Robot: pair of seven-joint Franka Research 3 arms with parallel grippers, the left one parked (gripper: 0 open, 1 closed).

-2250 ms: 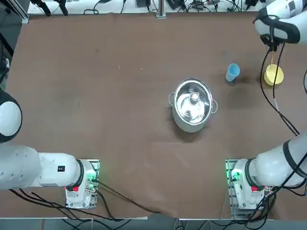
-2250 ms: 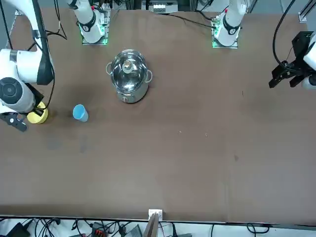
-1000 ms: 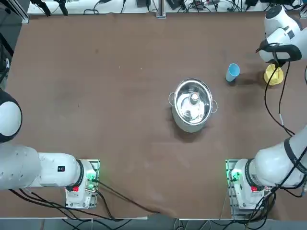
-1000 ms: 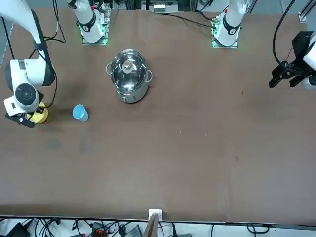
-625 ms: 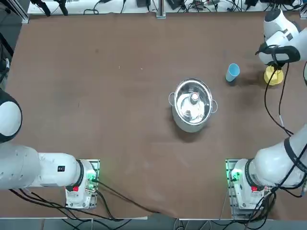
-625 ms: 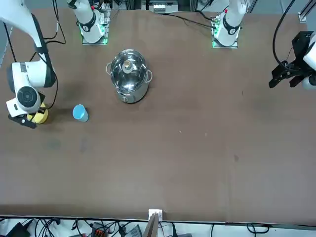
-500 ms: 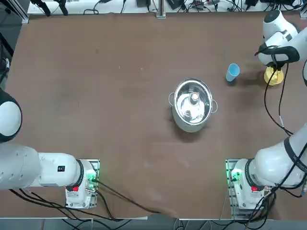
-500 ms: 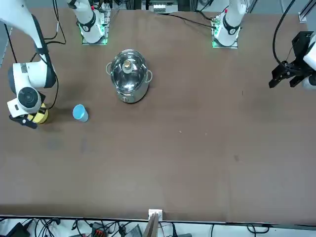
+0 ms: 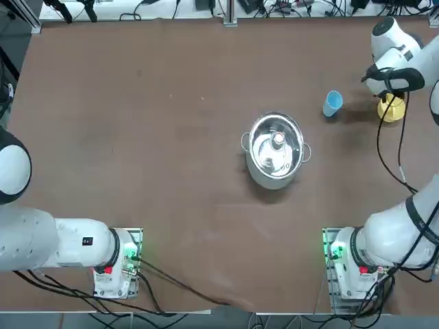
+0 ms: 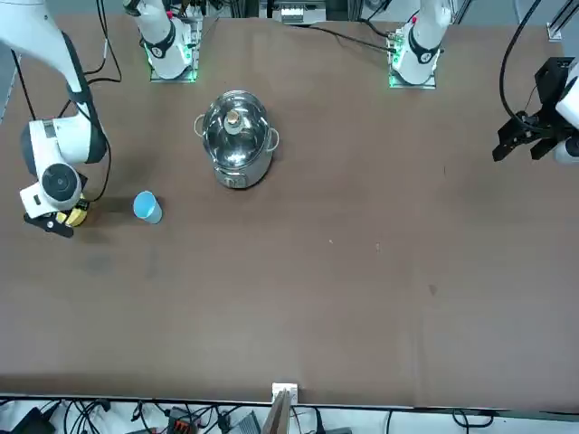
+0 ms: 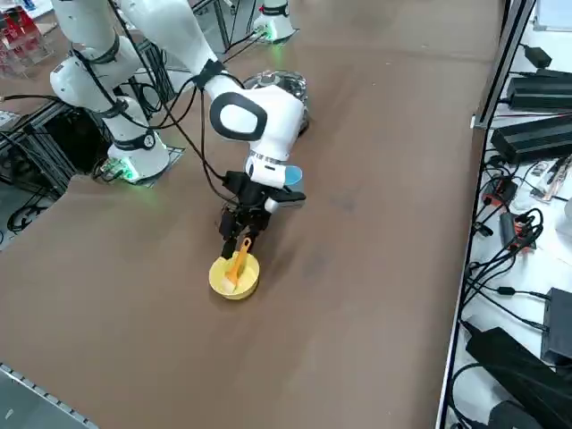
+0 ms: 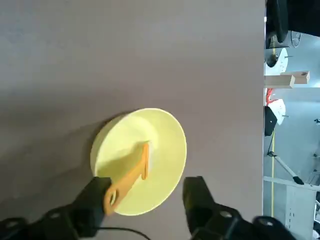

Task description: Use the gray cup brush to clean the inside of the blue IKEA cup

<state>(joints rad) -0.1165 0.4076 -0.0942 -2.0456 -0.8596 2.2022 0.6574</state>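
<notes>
- While the right gripper hangs just above the yellow bowl near the table's right edge, its fingers stand apart, holding nothing.
- Across that bowl lies the brush, its orange handle slanting up over the rim toward one finger, not centred in the gap.
- Left of the bowl, apart from it, sits the blue cup.
- Judging by this, the gripper has just let go of the brush and need only move away.
</notes>
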